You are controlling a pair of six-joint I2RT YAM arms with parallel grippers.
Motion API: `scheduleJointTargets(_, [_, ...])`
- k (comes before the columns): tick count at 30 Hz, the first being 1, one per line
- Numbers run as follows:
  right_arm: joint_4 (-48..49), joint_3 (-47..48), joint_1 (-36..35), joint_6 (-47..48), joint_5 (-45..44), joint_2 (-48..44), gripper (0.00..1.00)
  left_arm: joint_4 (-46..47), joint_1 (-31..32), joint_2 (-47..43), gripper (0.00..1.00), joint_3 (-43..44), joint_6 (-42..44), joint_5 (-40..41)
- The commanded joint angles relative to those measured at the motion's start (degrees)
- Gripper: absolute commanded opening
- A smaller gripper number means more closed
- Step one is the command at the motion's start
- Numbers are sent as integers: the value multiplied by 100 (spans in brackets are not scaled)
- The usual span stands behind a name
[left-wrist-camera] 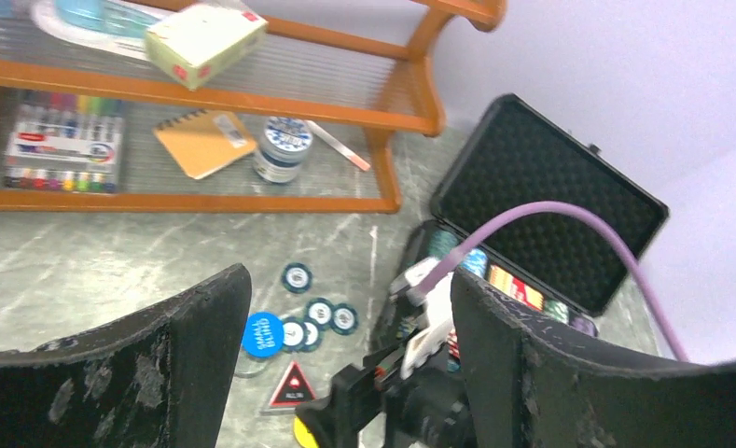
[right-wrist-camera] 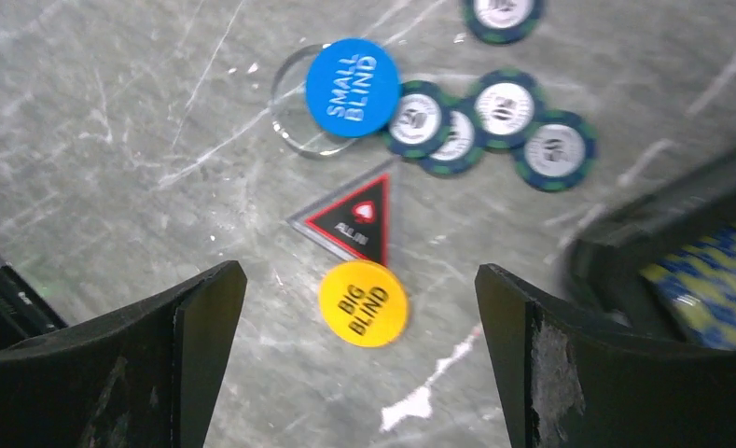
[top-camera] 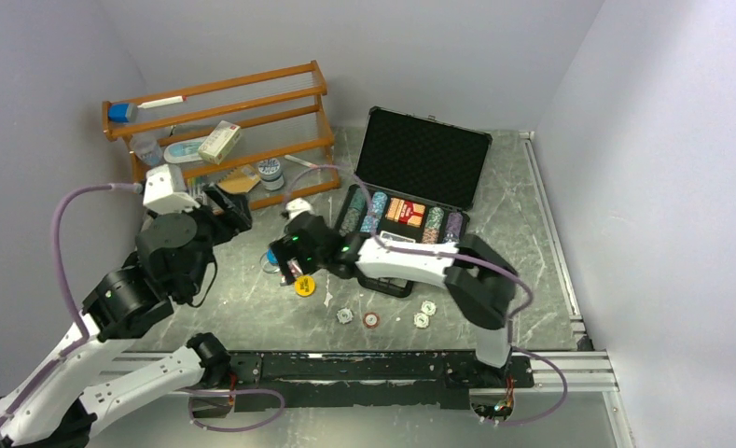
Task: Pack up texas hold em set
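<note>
Showing writing — SMALL BLIND token [right-wrist-camera: 353, 87], BIG BLIND token [right-wrist-camera: 363, 303], ALL IN triangle [right-wrist-camera: 353, 220].

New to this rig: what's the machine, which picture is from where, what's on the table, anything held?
Two robot arms bolted to a table. The wide picture looks down from behind them: left arm on the left, right arm on the right. The other two come from wrist cameras, each looking out between its own dark jaws. On the table: an open black case holding chip stacks and cards, an orange rack, loose blue chips, and Small Blind, All In and Big Blind buttons under the right wrist. Both jaws are open; nothing is held.
</note>
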State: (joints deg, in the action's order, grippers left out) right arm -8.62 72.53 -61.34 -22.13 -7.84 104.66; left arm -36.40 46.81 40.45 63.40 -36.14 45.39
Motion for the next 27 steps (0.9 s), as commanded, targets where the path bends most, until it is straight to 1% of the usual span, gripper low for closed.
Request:
scheduleJointTargets(1, [-964, 949, -461, 424, -656, 813, 100, -429, -20, -261, 83, -212, 155, 901])
scheduleJointTargets(3, [-1031, 1144, -515, 435, -675, 1057, 100, -571, -15, -364, 83, -241, 46, 1054])
scheduleJointTargets(9, [-1133, 1523, -526, 482, -566, 1676, 100, -496, -13, -671, 85, -463, 10, 1231])
scheduleJointTargets(14, [-1183, 1742, -539, 581, -554, 1962, 100, -465, -14, -633, 85, -517, -8, 1224])
scheduleJointTargets(21, [-1194, 1969, -546, 640, -696, 2197, 91, -750, -13, -445, 84, -416, -206, 1357])
scheduleJointTargets(24, [-1146, 1903, -548, 632, -754, 2199, 87, -698, -14, -457, 85, -447, -181, 1344])
scheduleJointTargets(27, [-1108, 1884, -548, 653, -770, 2235, 82, -647, -15, -484, 85, -485, -157, 1345])
